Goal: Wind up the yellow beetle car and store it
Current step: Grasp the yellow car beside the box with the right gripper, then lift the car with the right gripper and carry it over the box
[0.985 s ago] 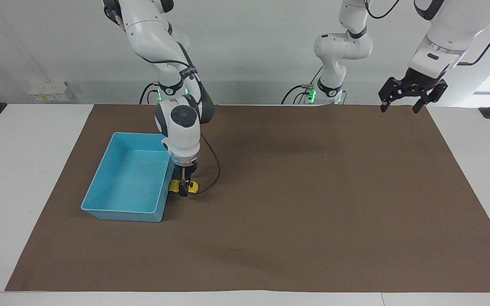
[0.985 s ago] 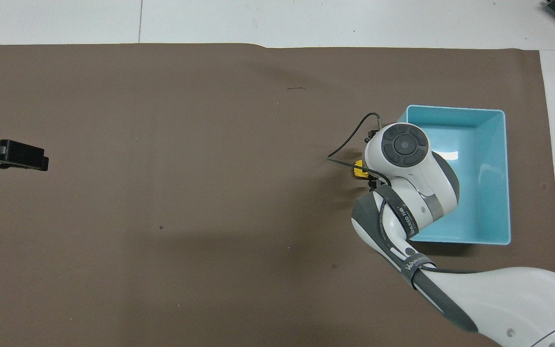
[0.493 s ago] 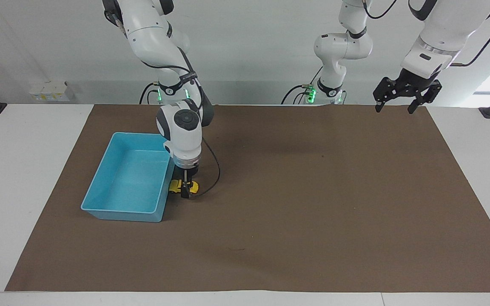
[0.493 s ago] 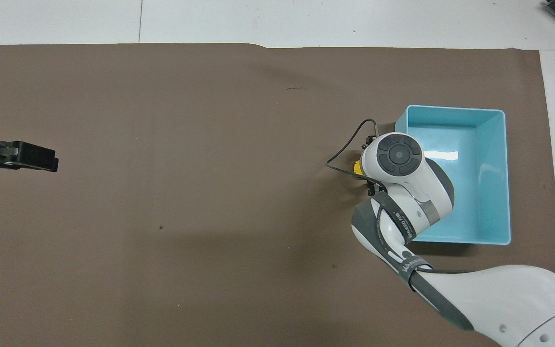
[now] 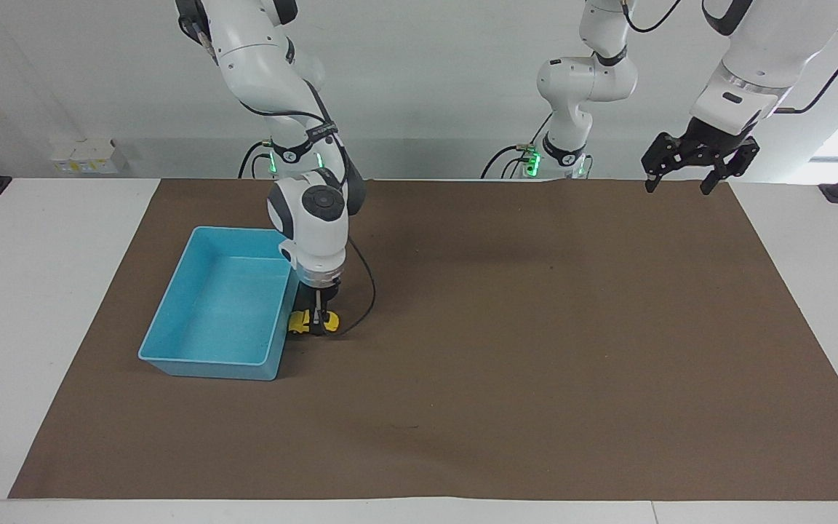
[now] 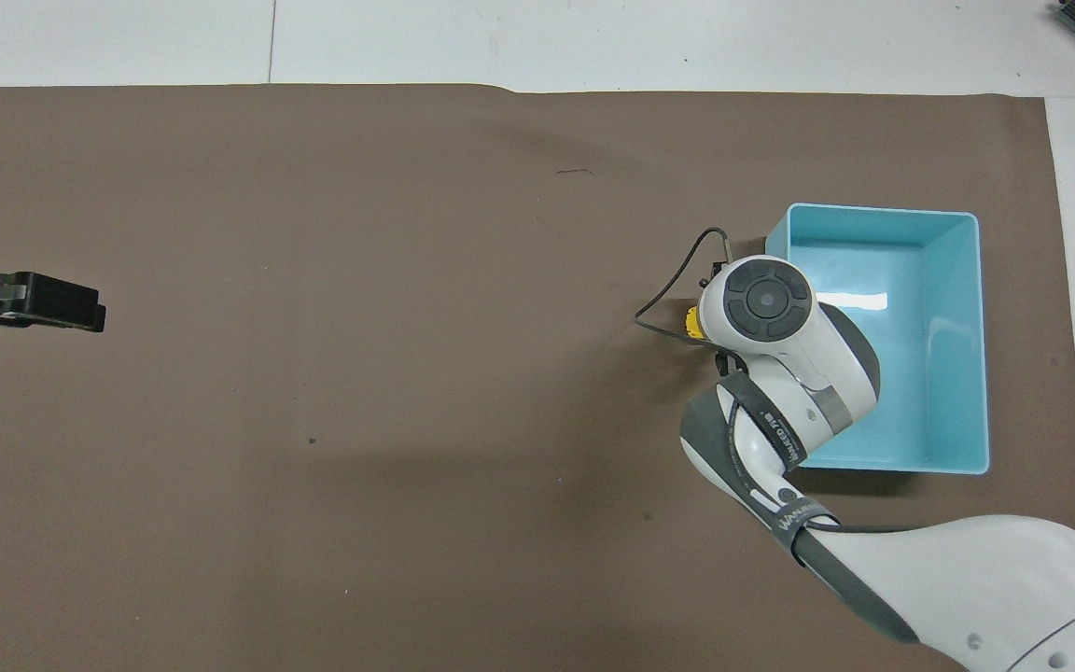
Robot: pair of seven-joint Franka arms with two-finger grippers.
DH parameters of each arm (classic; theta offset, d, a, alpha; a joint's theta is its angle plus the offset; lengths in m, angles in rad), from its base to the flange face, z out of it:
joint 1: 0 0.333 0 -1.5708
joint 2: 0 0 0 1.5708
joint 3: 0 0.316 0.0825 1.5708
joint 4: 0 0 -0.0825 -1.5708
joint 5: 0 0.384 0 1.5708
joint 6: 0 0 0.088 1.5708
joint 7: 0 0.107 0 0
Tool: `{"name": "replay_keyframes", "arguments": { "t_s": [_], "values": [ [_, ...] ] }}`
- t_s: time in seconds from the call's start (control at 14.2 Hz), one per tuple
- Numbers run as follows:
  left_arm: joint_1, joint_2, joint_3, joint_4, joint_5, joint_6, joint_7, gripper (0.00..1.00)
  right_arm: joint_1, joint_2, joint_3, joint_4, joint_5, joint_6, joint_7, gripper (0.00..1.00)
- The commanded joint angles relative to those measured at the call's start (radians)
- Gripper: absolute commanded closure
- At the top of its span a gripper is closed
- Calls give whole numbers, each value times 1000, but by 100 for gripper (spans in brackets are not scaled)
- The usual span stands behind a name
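Observation:
The yellow beetle car (image 5: 295, 323) stands on the brown mat (image 5: 506, 342), right beside the light blue tray (image 5: 172, 358) on the side toward the left arm's end of the table. My right gripper (image 5: 315, 324) points straight down and is shut on the yellow beetle car. From overhead the right wrist covers the car, and only a yellow sliver (image 6: 691, 322) shows beside the tray (image 6: 981, 373). My left gripper (image 5: 683, 182) hangs open and holds nothing, high over the middle of the mat's left edge, and it shows from the side (image 6: 94, 315) overhead.
A black cable (image 5: 368, 298) loops from the right wrist down toward the mat next to the car. The tray holds nothing. White table (image 5: 41, 291) surrounds the mat.
My right gripper's fingers have closed on the car, and its wrist has shifted slightly. The left gripper has drifted a little while staying open.

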Motion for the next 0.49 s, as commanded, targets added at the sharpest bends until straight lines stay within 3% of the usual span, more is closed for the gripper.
{"name": "replay_keyframes", "arguments": {
  "t_s": [0.0,0.42],
  "values": [
    [21,-5,-6,15,4,-10,14,0,39,7,6,79,-35,-95,34,100],
    [35,-6,5,18,4,8,46,0,65,7,9,179,-18,-213,16,100]
  ]
}}
